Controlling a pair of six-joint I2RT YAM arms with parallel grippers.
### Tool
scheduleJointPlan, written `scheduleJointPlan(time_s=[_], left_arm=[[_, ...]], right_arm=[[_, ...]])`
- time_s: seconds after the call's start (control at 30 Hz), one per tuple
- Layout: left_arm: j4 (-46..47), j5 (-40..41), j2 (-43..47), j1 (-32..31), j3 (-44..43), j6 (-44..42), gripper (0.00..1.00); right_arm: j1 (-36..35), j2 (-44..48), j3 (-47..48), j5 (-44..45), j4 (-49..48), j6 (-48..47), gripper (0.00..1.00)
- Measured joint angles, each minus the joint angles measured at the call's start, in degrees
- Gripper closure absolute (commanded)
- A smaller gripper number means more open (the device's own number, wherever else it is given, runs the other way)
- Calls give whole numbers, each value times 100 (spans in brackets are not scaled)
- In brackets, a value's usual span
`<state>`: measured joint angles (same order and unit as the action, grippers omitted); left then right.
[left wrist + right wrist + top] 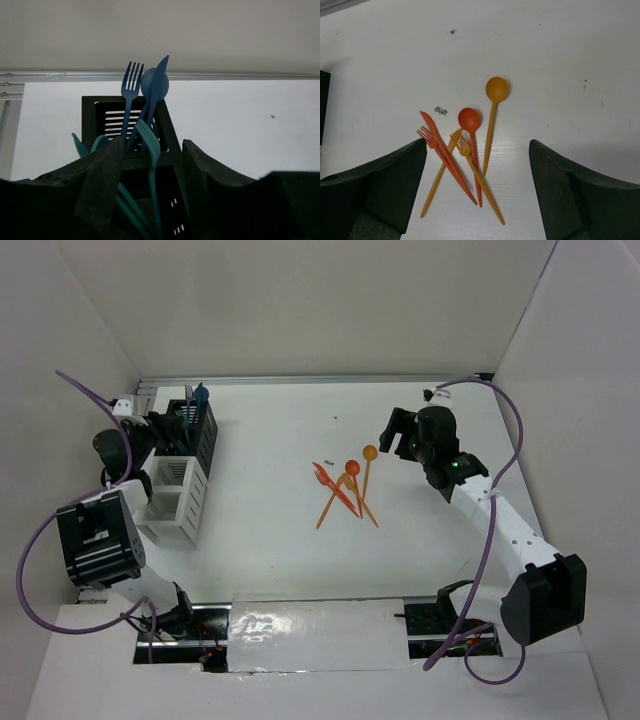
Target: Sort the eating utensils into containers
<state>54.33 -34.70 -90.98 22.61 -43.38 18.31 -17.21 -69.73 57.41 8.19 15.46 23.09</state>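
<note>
Orange and red-orange utensils [345, 490] are seen in a crossed heap near the middle of the white table [260, 440], several touching one another. The right gripper [477, 150] is held to the right of this heap, its fingers spread wide apart with nothing gripped between them.

At the left side, a black mesh bin [207, 430] is placed at the far end of a row, with white bins [175, 502] just beside it. A dark blue fork [131, 80], spoon [149, 86] and knife [162, 70] are stood upright in its far compartment. The left gripper [153, 145] is positioned over the nearer compartment with its fingers apart. Teal utensils [150, 155] are seen between them and are not clamped.
</note>
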Motion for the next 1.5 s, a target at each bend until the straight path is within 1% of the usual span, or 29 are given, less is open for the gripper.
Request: scheduleJointPlan(time_s=[0.1,0.17,0.2,0.23,0.27,0.3,0.4,0.43,0.5,0.57,0.63,0.67,0.7,0.77,0.9,0.93,0.97,1.0,1.1,1.23,1.27,1.37,1.43,1.5], left_arm=[[-94,92,94,28,0,9,28],[-407,168,319,48,-11,9,22],[-669,197,494,52,-42,9,20],[-960,219,695,55,-131,4,20],[-1298,251,896,57,-269,0,20],[-1814,256,1137,55,-509,-2,20],[-3093,310,1687,-31,-1563,-13,19],[-3425,304,1869,-111,-1934,-7,19],[-3742,251,2212,-407,-2417,35,18],[-3783,136,2564,-791,-2461,120,16],[-3891,85,2752,-1379,-2376,146,17],[-3945,72,2752,-1604,-2382,144,17],[-4072,87,2645,-1926,-2411,118,16],[-4301,197,2330,-2334,-2496,81,17],[-4957,531,1344,-3136,-2568,-170,17],[-5158,623,1307,-3167,-2568,-212,17],[-5302,671,981,-3429,-2568,-238,17],[-5482,745,855,-3598,-2568,-291,17],[-5759,809,728,-3921,-2564,-321,16],[-5777,852,710,-4238,-2562,-289,18],[-5781,852,678,-4308,-2562,-280,19],[-5855,925,516,-4485,-2559,-201,18],[-5888,1047,382,-4627,-2514,-181,18],[-5976,1117,212,-4782,-2476,-175,22]], right_arm=[[0,0,0,-4,2,0,10],[0,0,0,-15,2,0,10],[0,0,-9,-33,0,2,9],[0,0,-42,-57,-15,4,8],[4,0,-90,-94,-24,17,4],[9,0,-157,-142,-28,37,0],[28,2,-446,-247,-59,136,0],[33,2,-533,-280,-59,162,0],[35,0,-667,-299,-46,229,0],[35,0,-748,-295,-81,282,0],[37,0,-844,-308,-214,299,0],[37,0,-896,-319,-286,302,0],[37,0,-940,-328,-348,302,0],[37,-4,-997,-354,-455,304,0],[37,-92,-1005,-348,-608,328,0],[37,-101,-1023,-345,-632,330,0],[37,-103,-1036,-339,-634,330,0],[37,-103,-1054,-317,-651,332,0],[37,-103,-1115,-271,-732,326,0],[37,-138,-1318,-297,-905,321,0],[37,-170,-1331,-302,-916,317,2],[37,-361,-1344,-310,-986,269,4],[37,-483,-1344,-354,-1051,216,7],[37,-756,-1342,-415,-1091,164,10]])
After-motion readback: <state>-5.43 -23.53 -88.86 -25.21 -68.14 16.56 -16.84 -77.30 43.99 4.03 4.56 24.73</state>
